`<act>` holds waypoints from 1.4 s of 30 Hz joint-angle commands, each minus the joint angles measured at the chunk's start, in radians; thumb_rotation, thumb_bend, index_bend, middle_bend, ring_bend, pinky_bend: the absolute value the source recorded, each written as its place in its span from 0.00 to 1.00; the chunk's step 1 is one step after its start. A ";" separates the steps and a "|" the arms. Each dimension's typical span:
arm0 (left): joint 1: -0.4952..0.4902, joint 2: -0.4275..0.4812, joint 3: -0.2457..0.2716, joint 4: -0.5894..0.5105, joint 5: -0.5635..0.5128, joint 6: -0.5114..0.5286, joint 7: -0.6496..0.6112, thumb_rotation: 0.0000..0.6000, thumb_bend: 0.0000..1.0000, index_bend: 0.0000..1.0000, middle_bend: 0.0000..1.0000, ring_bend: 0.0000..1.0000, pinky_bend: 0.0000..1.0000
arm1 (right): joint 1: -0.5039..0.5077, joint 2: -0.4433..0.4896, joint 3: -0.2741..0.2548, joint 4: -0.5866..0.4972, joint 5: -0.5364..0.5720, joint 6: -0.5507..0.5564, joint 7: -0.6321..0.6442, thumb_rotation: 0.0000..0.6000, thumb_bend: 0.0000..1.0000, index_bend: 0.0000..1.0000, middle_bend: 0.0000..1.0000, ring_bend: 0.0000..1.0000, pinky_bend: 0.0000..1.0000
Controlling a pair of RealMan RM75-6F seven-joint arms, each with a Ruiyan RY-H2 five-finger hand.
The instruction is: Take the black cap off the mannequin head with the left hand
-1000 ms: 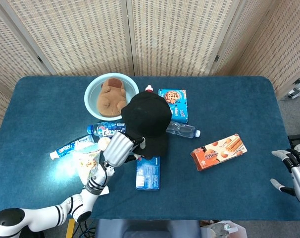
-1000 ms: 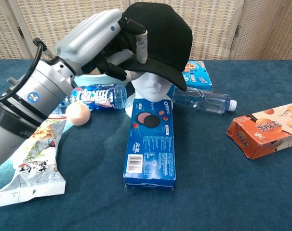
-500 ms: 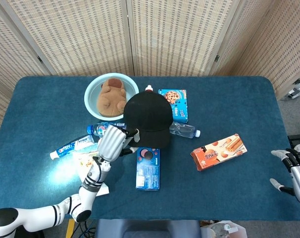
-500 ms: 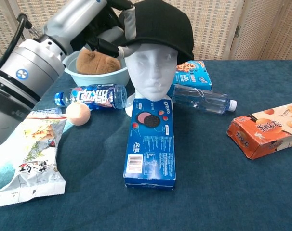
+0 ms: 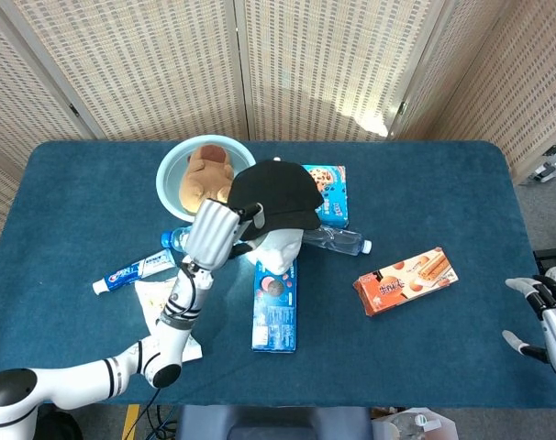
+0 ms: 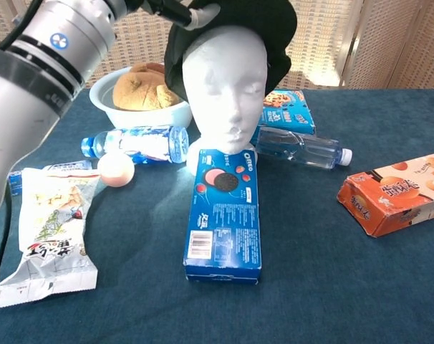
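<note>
Since 0.5 s ago, black cap [image 5: 274,195] lifted up and back off the mannequin head [image 6: 221,86]; white face now bare, cap raised above and behind it. Left hand [image 5: 214,233] risen with it.

- Left hand: fingers closed on the cap's edge, gripping it; in the chest view only the forearm and a fingertip at the top edge show.
- Black cap: held just over the mannequin head, rear part draped behind it; whether it touches the crown cannot be told.
- Mannequin head: upright on the blue table [image 5: 425,183], facing the robot.
- Right hand [image 5: 549,316]: at the table's right edge, well apart from the items, fingers spread, holding nothing.
- Blue Oreo box [image 6: 224,213]: flat in front of the mannequin head, touching its base.
- Light blue bowl [image 6: 142,109]: behind-left of the head, brown plush toy [image 6: 140,86] inside.
- Drink bottle [image 6: 138,143]: lying beside a small peach ball [image 6: 116,169].
- Snack bag [image 6: 50,233]: near left edge.
- Clear water bottle [image 6: 303,150] and blue cookie box [image 6: 286,107]: right of the head.
- Orange biscuit box [image 6: 394,192]: far right.
- Toothpaste tube [image 5: 131,271]: left of the snack bag.
</note>
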 commanded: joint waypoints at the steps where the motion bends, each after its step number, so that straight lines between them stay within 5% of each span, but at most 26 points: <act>1: -0.035 -0.002 -0.036 0.012 -0.029 -0.016 0.027 1.00 0.43 0.63 1.00 1.00 1.00 | -0.003 -0.001 -0.001 0.002 -0.001 0.005 0.004 1.00 0.11 0.28 0.27 0.16 0.24; 24: -0.076 0.119 -0.168 0.111 -0.184 0.027 0.022 1.00 0.41 0.60 1.00 1.00 1.00 | -0.005 0.001 -0.001 0.003 -0.011 0.007 0.009 1.00 0.11 0.28 0.27 0.16 0.24; 42: 0.202 0.403 0.044 -0.023 -0.020 0.177 -0.185 1.00 0.41 0.61 1.00 1.00 1.00 | 0.017 -0.004 -0.001 -0.008 -0.022 -0.021 -0.006 1.00 0.11 0.28 0.27 0.16 0.24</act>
